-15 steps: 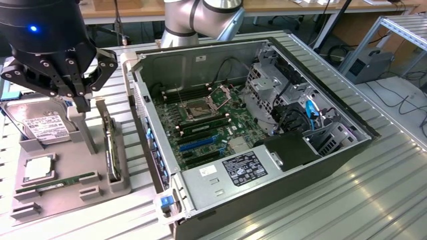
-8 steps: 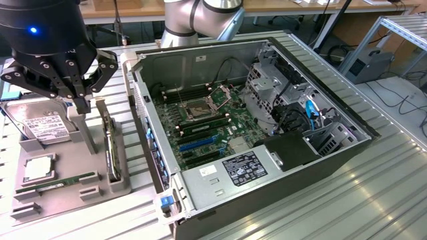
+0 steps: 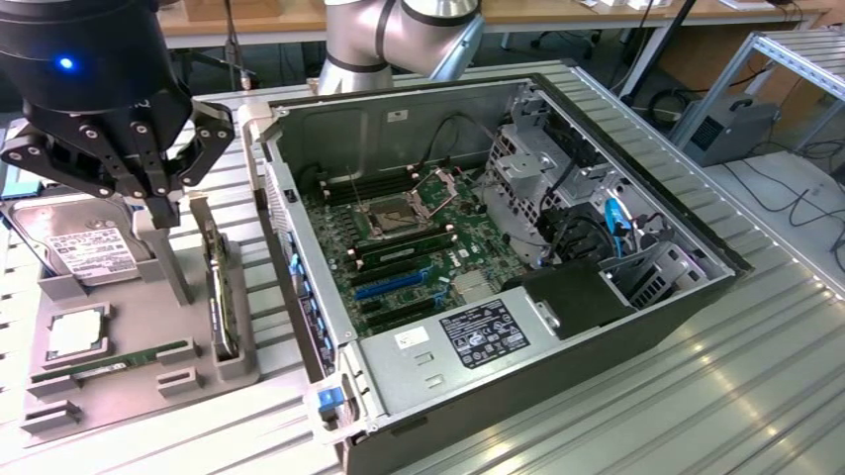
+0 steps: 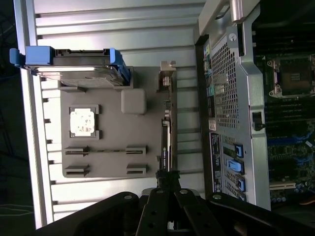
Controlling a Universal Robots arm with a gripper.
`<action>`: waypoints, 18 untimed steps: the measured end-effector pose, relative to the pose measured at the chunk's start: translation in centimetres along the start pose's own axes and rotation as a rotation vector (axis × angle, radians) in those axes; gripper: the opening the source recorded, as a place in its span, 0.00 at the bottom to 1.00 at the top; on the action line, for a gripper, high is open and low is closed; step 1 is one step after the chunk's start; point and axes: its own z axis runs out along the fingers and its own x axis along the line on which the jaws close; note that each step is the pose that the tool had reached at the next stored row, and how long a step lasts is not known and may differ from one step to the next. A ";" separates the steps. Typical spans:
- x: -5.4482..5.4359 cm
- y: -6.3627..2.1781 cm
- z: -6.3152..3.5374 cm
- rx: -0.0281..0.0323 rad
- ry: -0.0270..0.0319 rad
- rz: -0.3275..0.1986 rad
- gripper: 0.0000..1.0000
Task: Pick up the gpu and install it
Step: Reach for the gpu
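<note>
The gpu [image 3: 220, 287] is a thin dark card standing on edge in a slot of the grey holder tray [image 3: 145, 391], at the exterior view's left beside the open computer case [image 3: 620, 307]. My gripper [image 3: 160, 213] hangs over the tray with its fingers shut together, near the card's far end. In the wrist view the gpu [image 4: 167, 130] appears edge-on, running straight out from my closed gripper [image 4: 167, 178]. I cannot tell whether the fingertips touch the card. The motherboard [image 3: 410, 247] with its blue slots [image 3: 383, 284] lies exposed inside the case.
On the holder tray [image 4: 113, 132] also rest a silver hard drive [image 3: 86, 247] with blue rails [image 4: 74, 61], a square processor chip [image 3: 75, 332], and a green memory stick [image 3: 113, 363]. The case's metal wall [image 4: 231, 98] stands close beside the tray. Ribbed aluminium table [image 3: 739, 396] surrounds everything.
</note>
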 end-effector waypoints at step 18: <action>-0.1 -0.86 -0.04 0.0000 0.0000 0.000 0.11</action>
